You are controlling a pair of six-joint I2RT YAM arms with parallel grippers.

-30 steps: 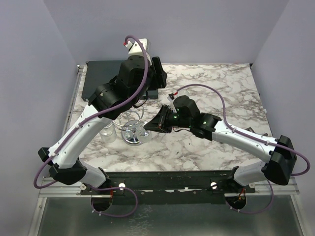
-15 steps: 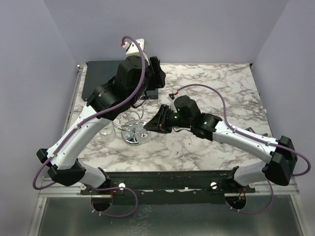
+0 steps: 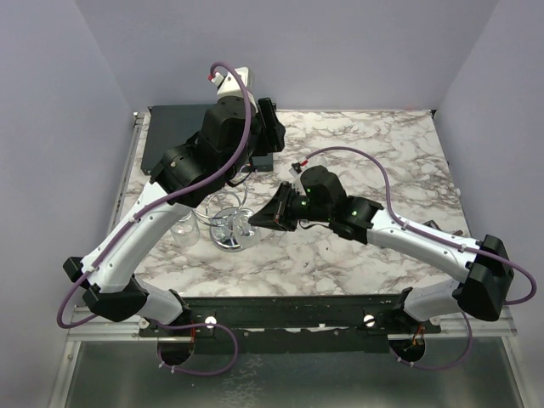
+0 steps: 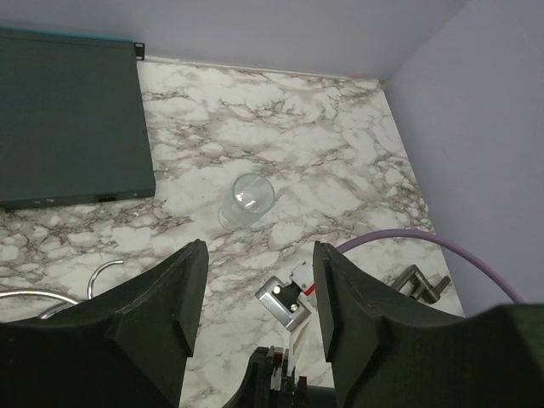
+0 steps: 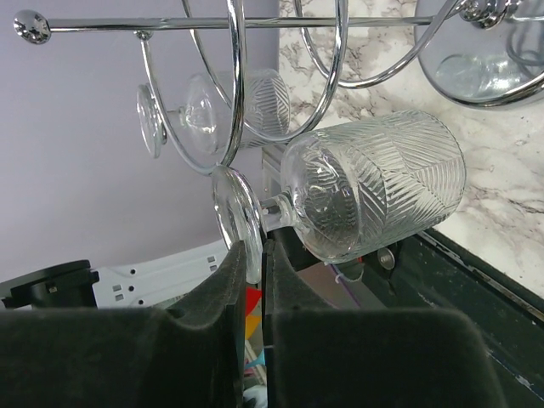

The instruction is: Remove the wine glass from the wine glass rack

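The right claw (image 5: 252,255) has its two pads squeezed almost together on the thin rim of the wine glass's (image 5: 374,187) foot. The glass sits right at the fingertips. From there its stem and bowl run off to the claw's right, parallel to the central post of the wine glass rack (image 5: 255,23), so it hangs foot up and bowl down. A wire loop passes just beyond the fingertips by the foot, and I'd judge the glass has to slide back along that loop towards the claw before it comes free.

The left claw (image 4: 255,297) is well away from the rack, about half open and empty, so the right arm is plainly nearer.

The glass is clear, short-stemmed and cut with a herringbone pattern. A second glass (image 5: 229,110) hangs further out, beyond the fingertips.
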